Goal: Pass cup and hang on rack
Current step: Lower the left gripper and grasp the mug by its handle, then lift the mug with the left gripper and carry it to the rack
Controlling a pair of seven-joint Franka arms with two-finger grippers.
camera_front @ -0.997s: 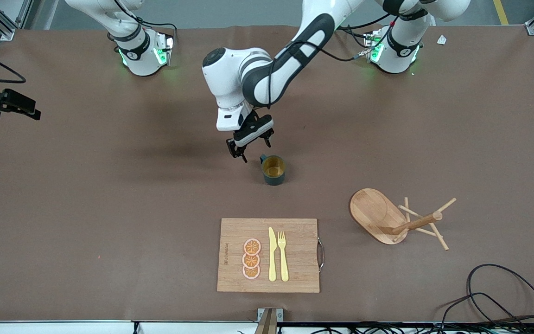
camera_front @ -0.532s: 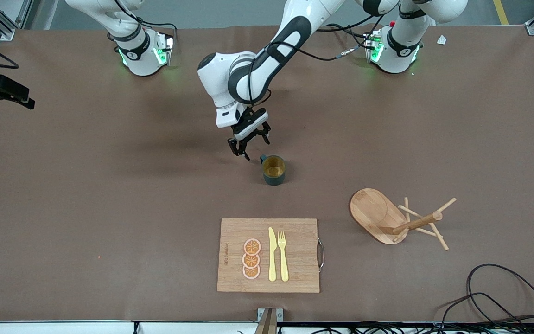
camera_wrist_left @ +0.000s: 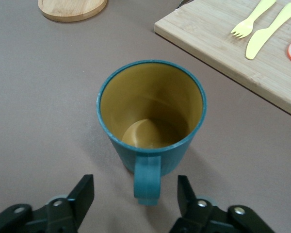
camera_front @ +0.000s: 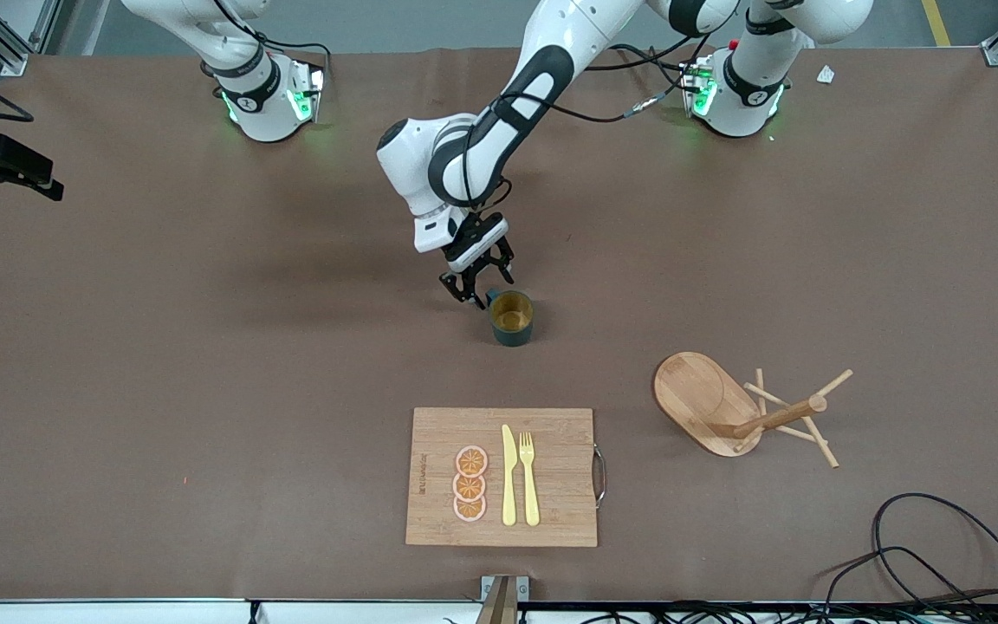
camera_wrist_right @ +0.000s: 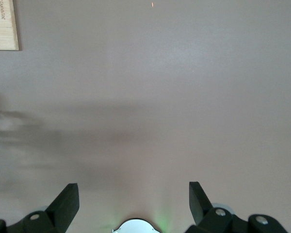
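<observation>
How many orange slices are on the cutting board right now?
3. The orange slices lie in a touching column on the cutting board beside the knife: one farthest from the front camera, one in the middle, one nearest. None looks hidden.

Two robot arms with glossy white shells and dark grey bands at the joints. Each round white base glows green at its sides and bears a small dark mark. Thin black cables loop along both arms, with a small red spot near the left arm's base. The left gripper is black, under a white wrist block. Its black fingers are angular, with small silver screws at their bases.
</observation>
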